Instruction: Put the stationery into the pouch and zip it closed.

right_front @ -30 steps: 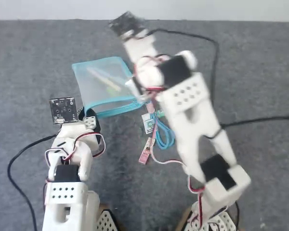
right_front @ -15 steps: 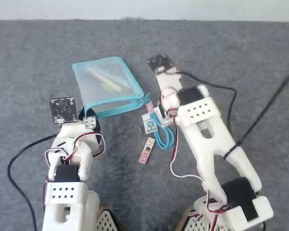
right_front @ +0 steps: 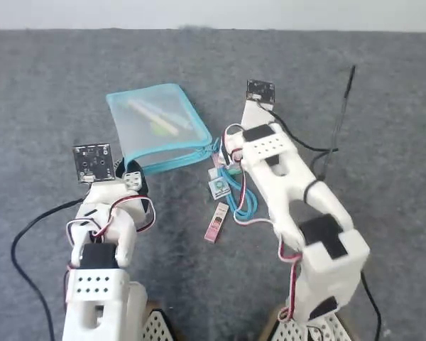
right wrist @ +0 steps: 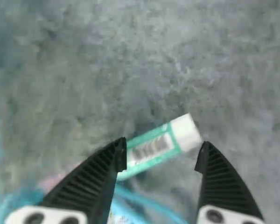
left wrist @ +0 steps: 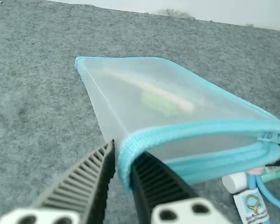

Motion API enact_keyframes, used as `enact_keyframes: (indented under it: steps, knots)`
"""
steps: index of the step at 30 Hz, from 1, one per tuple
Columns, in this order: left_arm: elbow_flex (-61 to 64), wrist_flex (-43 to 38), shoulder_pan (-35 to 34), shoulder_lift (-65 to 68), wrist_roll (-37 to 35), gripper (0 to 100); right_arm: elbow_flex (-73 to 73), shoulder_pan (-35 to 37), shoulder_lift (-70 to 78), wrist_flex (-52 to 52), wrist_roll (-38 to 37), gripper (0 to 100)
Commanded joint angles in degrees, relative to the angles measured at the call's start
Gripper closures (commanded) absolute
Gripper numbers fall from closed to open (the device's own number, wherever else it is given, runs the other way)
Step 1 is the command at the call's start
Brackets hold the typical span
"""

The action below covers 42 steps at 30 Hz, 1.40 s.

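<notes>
Left jaws are pinched on the teal zip edge of the pouch (left wrist: 177, 107) at its corner nearest the arms, the fabric squeezed between the two ribbed fingers (left wrist: 154, 182). Right jaws stand spread over a green stick (right wrist: 154, 147) with a white cap, one finger to each side of it; whether either finger touches it cannot be told. The stick lies flat on the grey bench (right_front: 383, 106). From the high view the translucent pouch is held up at its near left corner towards the far edge of the bench, somewhat left of the middle, with a pale pen and a green item showing through its wall. Just beside the pouch's right-hand end lie the loose things — a blue cord (right_front: 243, 204) and a small white tag (right_front: 219, 187) touching it. A pink piece (right_front: 215, 222) lies a little closer to the near edge.
</notes>
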<state>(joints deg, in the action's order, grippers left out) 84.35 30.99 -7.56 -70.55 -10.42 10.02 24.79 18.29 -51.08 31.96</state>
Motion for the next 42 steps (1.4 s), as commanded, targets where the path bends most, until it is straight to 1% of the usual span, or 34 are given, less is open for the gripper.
enact_keyframes:
  steps: [1,8,10,14,16,19,23,25,27,30,32,37,42]
  knots:
    - [-1.19,-2.02,0.53,-0.18,0.44,99,-6.42,-2.33,2.24,0.66,2.11,75.3]
    - [-1.19,-2.02,0.53,-0.18,0.44,99,-12.92,-5.67,6.2,-9.89,5.63,75.8]
    - [-1.19,-2.02,0.53,-0.18,0.44,99,-14.15,-6.11,6.9,-13.23,5.71,80.4]
    - [-1.19,-2.02,0.53,-0.18,0.44,99,-15.3,-6.55,7.52,-17.27,5.71,93.1]
    - [-1.19,-2.02,0.53,-0.18,0.44,99,-15.3,-6.55,7.43,-17.8,5.8,95.2]
    - [-1.19,-2.02,0.53,-0.18,0.44,99,-15.3,-6.11,7.08,-18.68,6.07,91.5]
    - [-1.19,-2.02,0.53,-0.18,0.44,99,-15.38,-5.93,6.9,-20.26,6.15,78.3]
    - [-1.19,-2.02,0.53,-0.18,0.44,99,-16.0,-4.79,6.9,-21.32,6.15,71.3]
    - [-1.19,-2.11,0.53,-0.18,0.44,99,-17.85,-3.3,6.9,-24.4,6.15,66.8]
    - [-1.19,-2.11,0.53,-0.18,0.44,99,-21.54,-0.48,7.08,-27.91,6.15,65.9]
    - [-1.19,-2.11,0.53,-0.18,0.44,99,-23.21,0.66,7.6,-28.35,6.15,65.9]
    - [-1.19,-2.11,0.53,-0.18,0.44,99,-22.68,0.92,8.66,-24.75,6.15,65.9]
    - [-1.19,-2.11,0.53,-0.18,0.44,99,-22.86,1.36,13.93,-24.22,6.15,66.0]
